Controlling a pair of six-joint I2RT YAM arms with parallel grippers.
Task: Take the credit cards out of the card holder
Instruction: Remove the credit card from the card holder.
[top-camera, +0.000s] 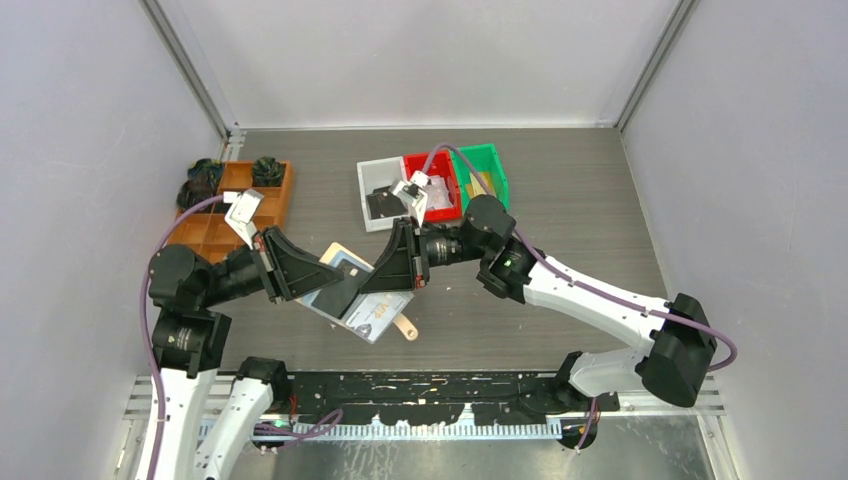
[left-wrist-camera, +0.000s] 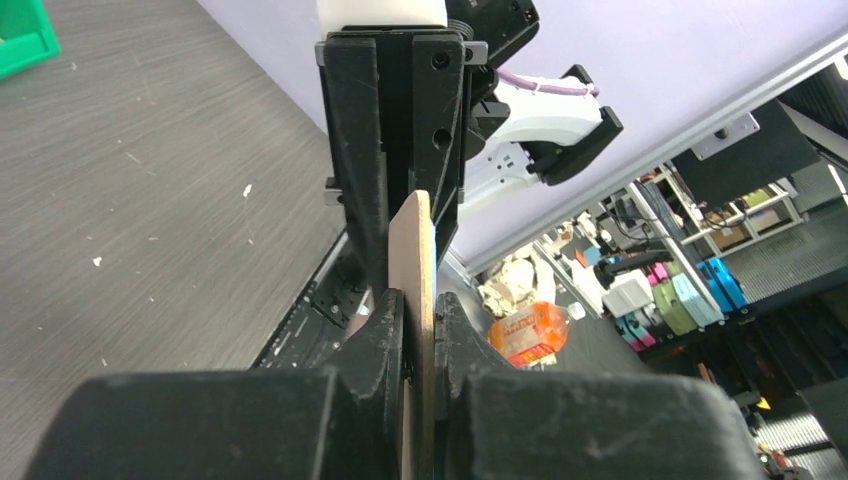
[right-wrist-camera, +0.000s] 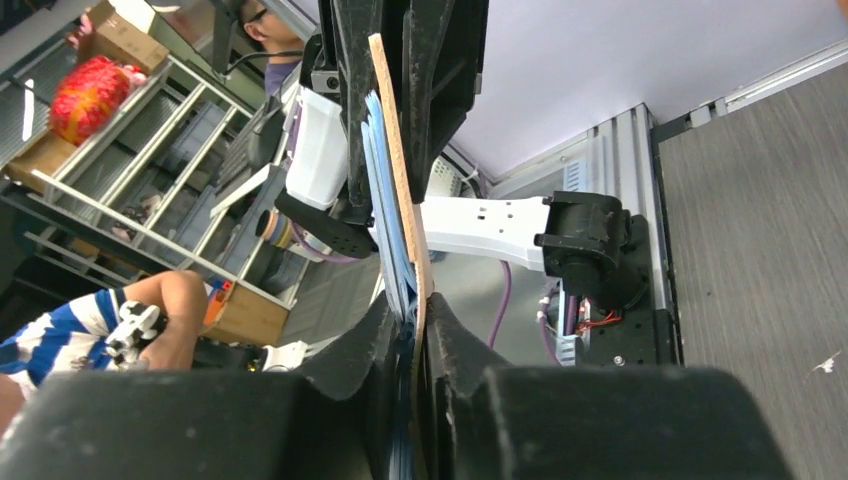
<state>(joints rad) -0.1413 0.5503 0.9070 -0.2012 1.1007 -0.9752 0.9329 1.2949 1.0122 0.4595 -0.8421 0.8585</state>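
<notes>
Card holder (top-camera: 370, 312) clamped between left tool (top-camera: 333, 290) and right tool (top-camera: 377, 280) (held aloft) over grey wood-grain table (top-camera: 580, 230), lilac walls (top-camera: 90, 110).

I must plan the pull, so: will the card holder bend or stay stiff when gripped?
Likely fairly stiff: the holder spans flat between the left tool and right tool, its edge nearly straight. The cards may slide easily; they look thin and smooth.
</notes>
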